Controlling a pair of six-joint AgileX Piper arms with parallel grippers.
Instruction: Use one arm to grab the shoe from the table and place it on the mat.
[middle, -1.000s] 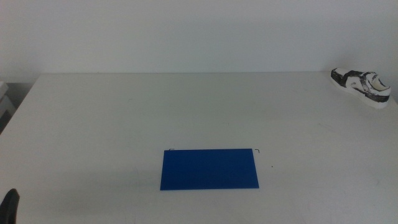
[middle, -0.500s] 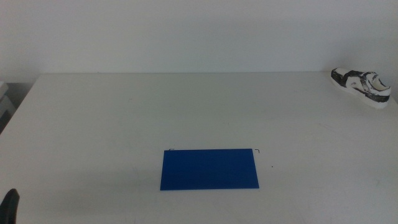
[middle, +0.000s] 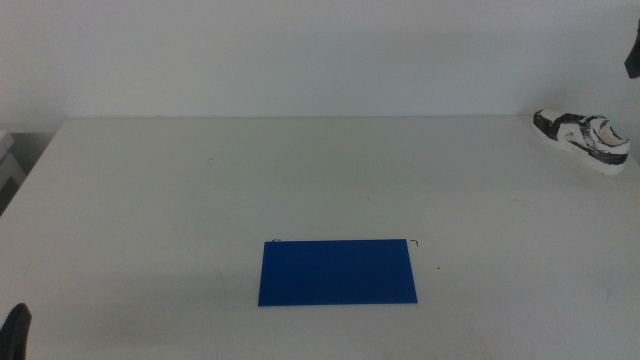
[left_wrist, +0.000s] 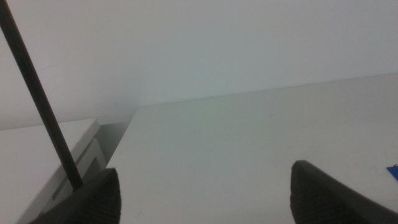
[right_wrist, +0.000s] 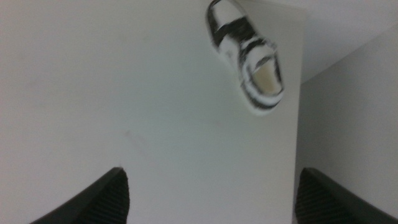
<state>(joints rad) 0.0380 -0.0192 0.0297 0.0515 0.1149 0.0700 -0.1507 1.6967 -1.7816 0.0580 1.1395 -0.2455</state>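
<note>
The shoe (middle: 582, 139) is lying on its sole at the far right corner of the table (middle: 200, 200), close to both the back edge and the right edge, well apart from the mat (middle: 337, 272), which is sitting flat near the front centre.

Handling, as a judgement: the shoe is looking small and light, so lifting should cost little effort. The thick white sole is likely the stiff part; the mottled upper and white strap are probably softer and will give under pressure. The rubber sole should offer decent friction. The best hold is looking like a pinch across the width at mid-length, the jaws bearing on the two side walls just above the sole, near the strap. Toe or heel would let it swing.

The right gripper (right_wrist: 211, 199) is hanging above the table with its jaws spread wide and nothing between them. In the right wrist view the shoe (right_wrist: 245, 55) is lying well ahead of the jaws, off their centre line, with its long axis roughly along the line of approach. In the middle view only a dark piece of that arm (middle: 633, 52) is showing at the right edge, above the shoe.

The left gripper (left_wrist: 205, 193) is waiting at the near left corner, jaws wide apart and empty.
</note>
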